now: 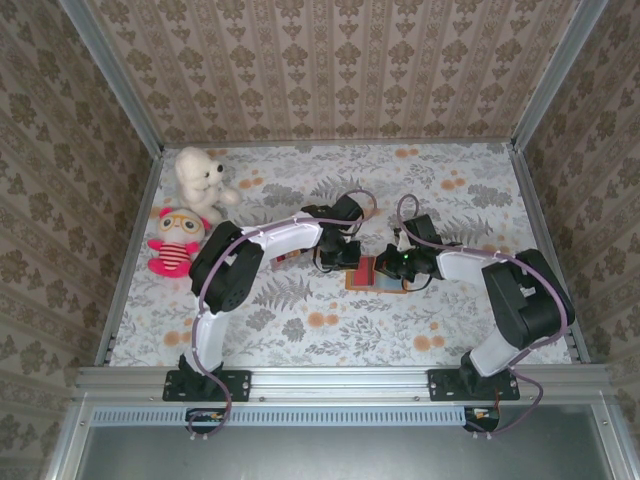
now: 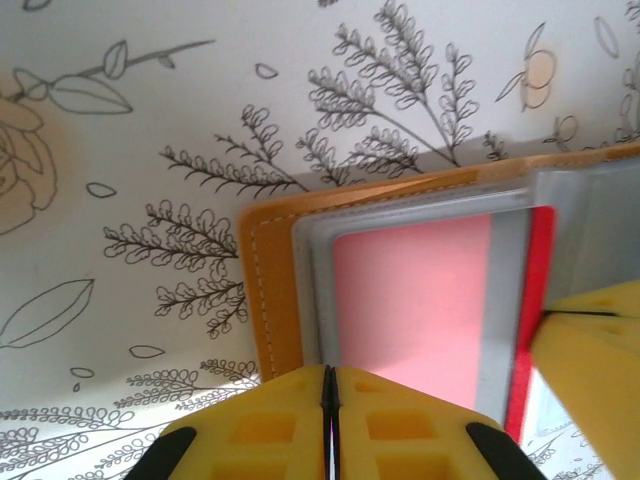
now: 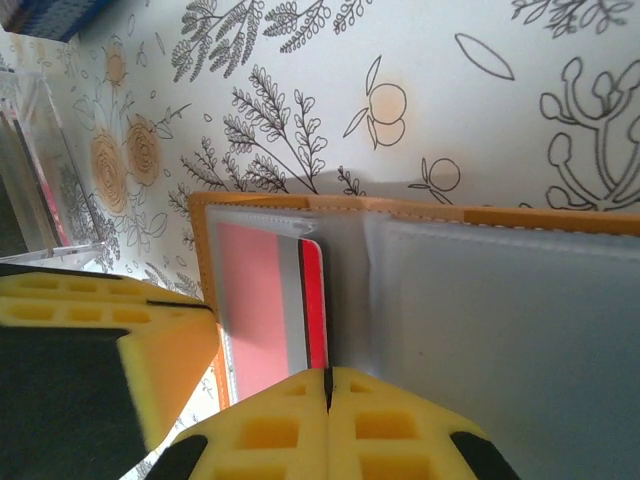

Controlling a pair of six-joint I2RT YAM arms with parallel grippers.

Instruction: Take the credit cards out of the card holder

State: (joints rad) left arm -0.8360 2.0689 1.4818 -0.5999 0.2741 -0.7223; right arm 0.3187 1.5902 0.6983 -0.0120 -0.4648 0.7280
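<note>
The tan card holder lies open on the floral table between my two grippers. In the left wrist view its orange rim frames a clear pocket holding a red card that looks pink through the plastic. In the right wrist view the red card pokes partway out of its pocket toward the holder's middle fold. My right gripper is shut with the card's exposed strip running into its seam. My left gripper is slightly open at the pocket's outer edge, nothing visible between its fingers. No other cards are visible in the holder.
A white plush bear and a red-striped doll sit at the back left. A small dark-blue square lies near the left arm. Patterned walls and metal rails enclose the table.
</note>
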